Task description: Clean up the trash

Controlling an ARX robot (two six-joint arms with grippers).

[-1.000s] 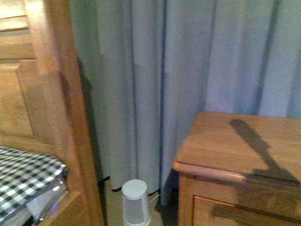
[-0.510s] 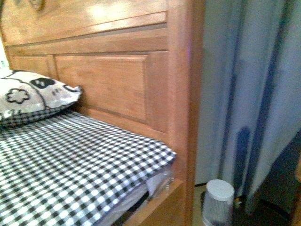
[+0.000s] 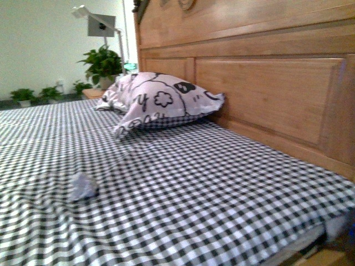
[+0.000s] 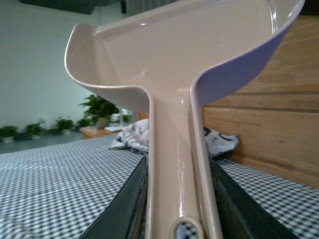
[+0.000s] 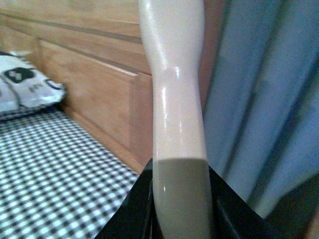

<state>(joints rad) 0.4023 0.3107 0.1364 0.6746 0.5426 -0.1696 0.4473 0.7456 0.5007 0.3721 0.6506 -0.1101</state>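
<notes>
The trash (image 3: 82,186), a small crumpled white wad, lies on the black-and-white checked bed sheet (image 3: 183,199) at the lower left of the front view. Neither arm shows in that view. In the left wrist view my left gripper (image 4: 178,209) is shut on the handle of the pinkish-beige dustpan (image 4: 184,55), whose scoop rises above the bed. My right gripper (image 5: 180,209) is shut on the beige handle of the brush (image 5: 177,99) in the right wrist view; the bristles are out of view.
A printed black-and-white pillow (image 3: 161,100) leans against the wooden headboard (image 3: 266,83). Potted plants (image 3: 102,64) and a lamp stand beyond the bed's far side. Blue curtains (image 5: 269,99) hang past the headboard's end. The sheet's edge (image 3: 333,224) drops off at the right.
The front view has swung left, from the curtain and nightstand, past the headboard's end, onto the bed. The pillow and the trash have come into view.
</notes>
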